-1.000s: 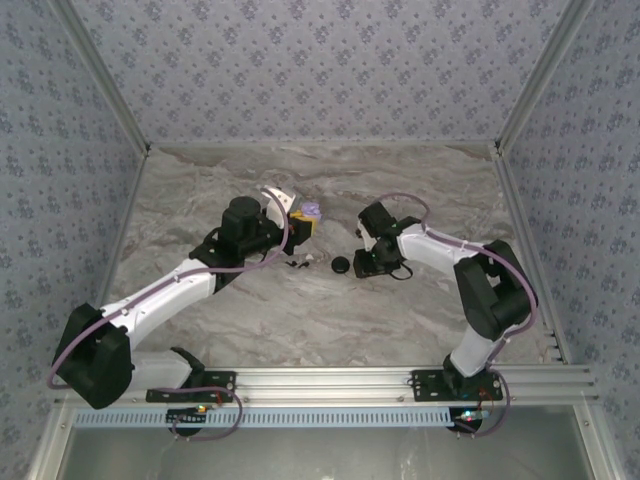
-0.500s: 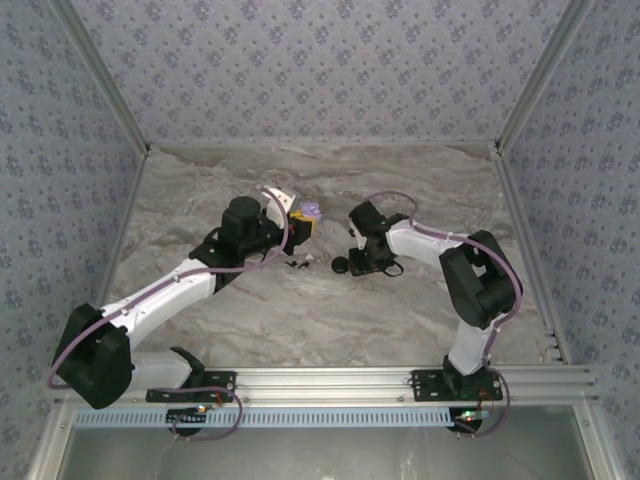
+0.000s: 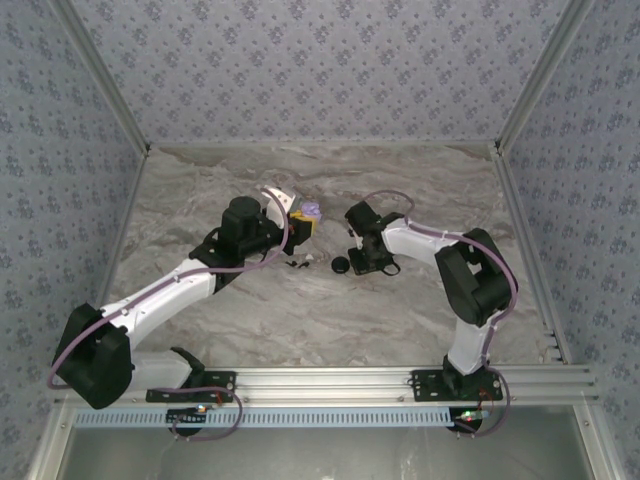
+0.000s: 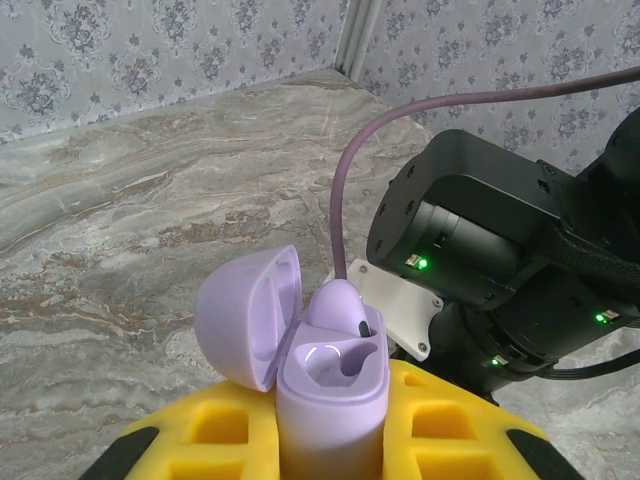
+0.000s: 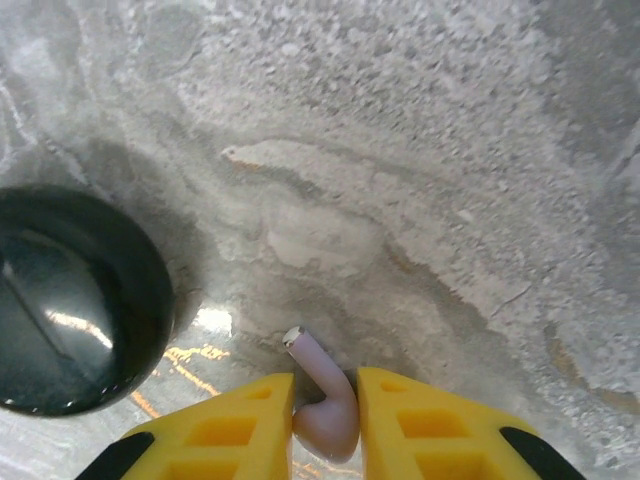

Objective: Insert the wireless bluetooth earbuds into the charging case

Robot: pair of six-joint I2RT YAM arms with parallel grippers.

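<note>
left gripper [image 3: 300, 224] clenched on the open case [image 4: 330, 385], one bud [image 4: 342, 303] seated, other slot empty. beside the disc [image 5: 70, 300], right gripper [image 5: 326, 388] has slid in and narrowed onto the second bud [image 5: 328, 420] on the table [image 5: 450, 150]; reopening looks next.

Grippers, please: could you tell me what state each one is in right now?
Left gripper: closed, holding the open charging case.
Right gripper: closed on an earbud.
</note>
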